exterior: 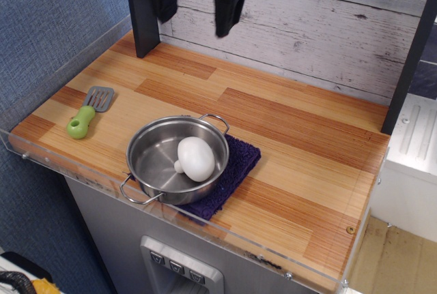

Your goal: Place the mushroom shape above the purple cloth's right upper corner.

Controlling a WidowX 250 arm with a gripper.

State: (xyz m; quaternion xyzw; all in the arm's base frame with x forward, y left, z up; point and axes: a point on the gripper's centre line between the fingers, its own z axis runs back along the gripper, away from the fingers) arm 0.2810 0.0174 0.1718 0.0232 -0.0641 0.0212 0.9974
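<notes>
Spanning nearly the whole view, the wooden surface (pixel 287 137) carries everything, backed by a whitewashed plank wall (pixel 328 28) with a dark post (pixel 142 7) at its left end. High at the top edge hangs the claw (pixel 194 4), its two dark fingers spread apart with nothing between them, though motion blur softens their outline. Next in size is the steel pot (pixel 158 161), which sits near the front edge on the purple cloth (pixel 240 161), covering most of it so that only the right and front parts show. Inside the pot lies the mushroom shape (pixel 195 158), tipped on its side, white cap toward the right and stubby stem pointing left toward the pot's middle, so its long axis runs roughly left to right. From the claw, the mushroom lies nearly straight toward the camera and well below, well apart from the fingers. Farther left rests a small spatula (pixel 89 111) with a green handle, clear of the likely path.
</notes>
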